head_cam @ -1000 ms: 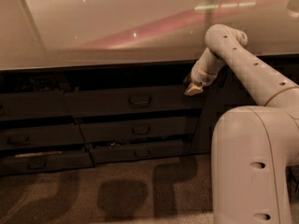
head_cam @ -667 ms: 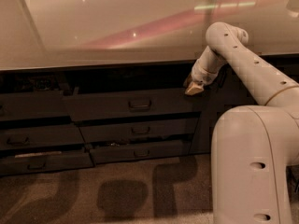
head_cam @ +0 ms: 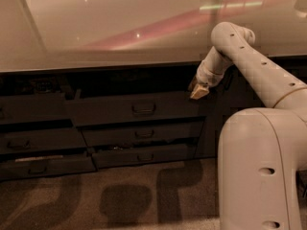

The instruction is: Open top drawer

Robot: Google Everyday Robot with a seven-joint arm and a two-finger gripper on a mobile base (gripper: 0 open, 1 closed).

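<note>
Item: low dark cabinet under a pale glossy counter [head_cam: 120, 28], seen from the robot's side. Top drawer [head_cam: 110, 110]: widest and tallest dark grey front, middle column, directly below the counter edge, with one small dark handle [head_cam: 143, 108] at its centre. A dark gap runs along its upper edge, and it seems to stand a little forward of the cabinet, though the dim light makes this uncertain. Two slimmer drawers [head_cam: 144, 134] sit stacked beneath it, each with a like handle. Shorter drawers [head_cam: 38, 140] fill the left column, the lowest bearing a pale strip [head_cam: 38, 158]. Gripper [head_cam: 199, 91]: pale tan tip, pointing down at the upper right corner of the top drawer, well right of the handle. Whether it is wide or narrow cannot be told. Arm [head_cam: 259, 71]: cream, bent over from the right. Robot body [head_cam: 261, 171]: fills the lower right. Floor [head_cam: 144, 200]: plain carpet with shadows on it.
</note>
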